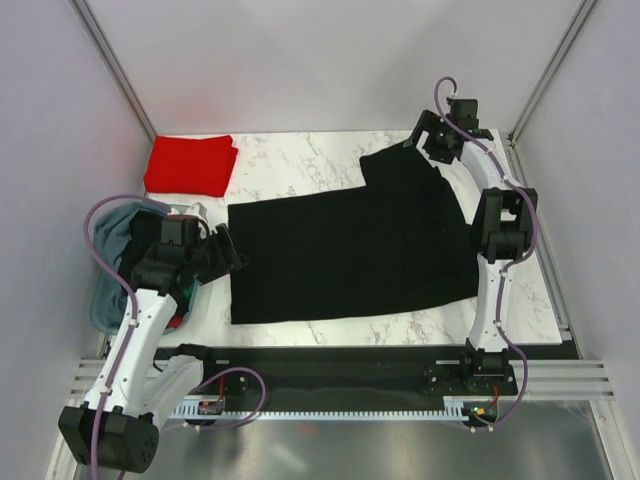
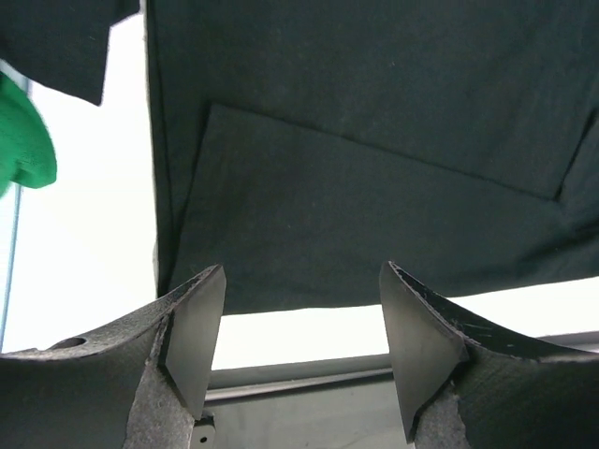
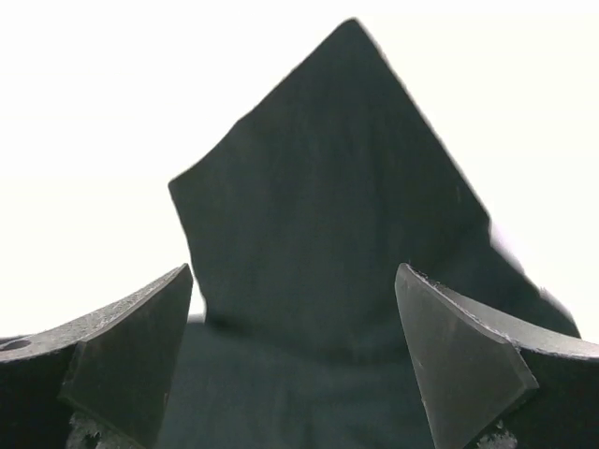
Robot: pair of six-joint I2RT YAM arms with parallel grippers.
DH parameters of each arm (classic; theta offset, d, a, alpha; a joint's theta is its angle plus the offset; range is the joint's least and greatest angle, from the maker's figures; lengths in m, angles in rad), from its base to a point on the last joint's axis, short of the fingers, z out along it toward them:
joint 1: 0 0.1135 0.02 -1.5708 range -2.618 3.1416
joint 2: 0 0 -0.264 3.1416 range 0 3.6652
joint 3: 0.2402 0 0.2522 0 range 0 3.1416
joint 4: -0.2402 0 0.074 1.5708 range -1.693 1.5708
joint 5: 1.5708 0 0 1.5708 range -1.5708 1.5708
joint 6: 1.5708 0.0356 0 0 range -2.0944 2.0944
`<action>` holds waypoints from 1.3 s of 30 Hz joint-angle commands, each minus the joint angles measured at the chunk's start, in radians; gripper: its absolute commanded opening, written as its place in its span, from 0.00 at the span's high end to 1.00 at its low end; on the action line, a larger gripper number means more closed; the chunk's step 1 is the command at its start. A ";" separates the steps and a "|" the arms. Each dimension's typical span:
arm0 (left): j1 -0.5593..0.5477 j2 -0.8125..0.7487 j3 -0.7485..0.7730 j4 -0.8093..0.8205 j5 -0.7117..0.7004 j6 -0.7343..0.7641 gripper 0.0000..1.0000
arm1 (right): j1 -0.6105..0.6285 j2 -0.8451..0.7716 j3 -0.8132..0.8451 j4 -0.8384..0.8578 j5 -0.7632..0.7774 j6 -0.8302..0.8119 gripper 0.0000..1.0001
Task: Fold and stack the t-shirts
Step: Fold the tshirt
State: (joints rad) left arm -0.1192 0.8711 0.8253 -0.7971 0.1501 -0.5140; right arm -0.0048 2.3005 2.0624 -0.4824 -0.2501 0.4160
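A large black t-shirt lies spread flat on the marble table, one sleeve reaching to the back right. A folded bright red t-shirt lies at the back left. My left gripper is open and empty at the black shirt's left edge; its wrist view shows the shirt just beyond the open fingers. My right gripper is open and empty over the back-right sleeve, which fills the space between its jaws in the wrist view. A green cloth shows at the left.
A grey-blue fabric tub stands on the table at its left edge beside my left arm, with green and red cloth showing in it. Enclosure walls stand close on both sides. A metal rail runs along the near edge.
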 commanded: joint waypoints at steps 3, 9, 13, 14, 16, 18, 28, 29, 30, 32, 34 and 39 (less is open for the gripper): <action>0.004 -0.030 -0.005 0.035 -0.055 0.022 0.27 | -0.001 0.177 0.140 0.252 0.046 0.038 0.04; 0.004 -0.027 -0.005 0.035 -0.064 0.019 0.28 | -0.001 0.410 0.390 0.287 0.115 0.050 0.07; -0.005 -0.017 -0.006 0.033 -0.053 0.019 0.28 | 0.037 0.470 0.407 0.343 0.179 0.046 0.06; -0.011 -0.015 -0.006 0.033 -0.055 0.019 0.29 | 0.037 0.484 0.419 0.344 0.178 0.047 0.06; -0.019 -0.018 -0.006 0.032 -0.061 0.016 0.29 | 0.046 0.526 0.462 0.335 0.166 0.053 0.06; -0.020 -0.018 -0.008 0.032 -0.067 0.014 0.29 | 0.057 0.553 0.482 0.323 0.149 0.038 0.08; -0.022 -0.023 -0.006 0.029 -0.081 0.011 0.29 | 0.097 0.536 0.467 0.249 0.176 -0.005 0.53; -0.020 -0.023 -0.006 0.029 -0.080 0.011 0.29 | 0.098 0.534 0.469 0.249 0.186 -0.008 0.60; -0.022 -0.023 -0.006 0.029 -0.083 0.009 0.29 | 0.097 0.533 0.467 0.251 0.196 -0.014 0.65; -0.022 -0.021 -0.005 0.029 -0.081 0.011 0.29 | 0.094 0.531 0.470 0.249 0.219 -0.026 0.78; -0.022 -0.017 -0.006 0.027 -0.083 0.011 0.29 | 0.092 0.525 0.464 0.249 0.241 -0.032 0.88; -0.022 0.006 -0.002 0.032 -0.090 0.014 0.29 | 0.068 0.400 0.334 0.246 0.334 -0.058 1.00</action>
State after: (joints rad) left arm -0.1371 0.8623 0.8177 -0.7906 0.0795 -0.5144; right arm 0.0872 2.7960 2.4802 -0.1818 -0.0200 0.4026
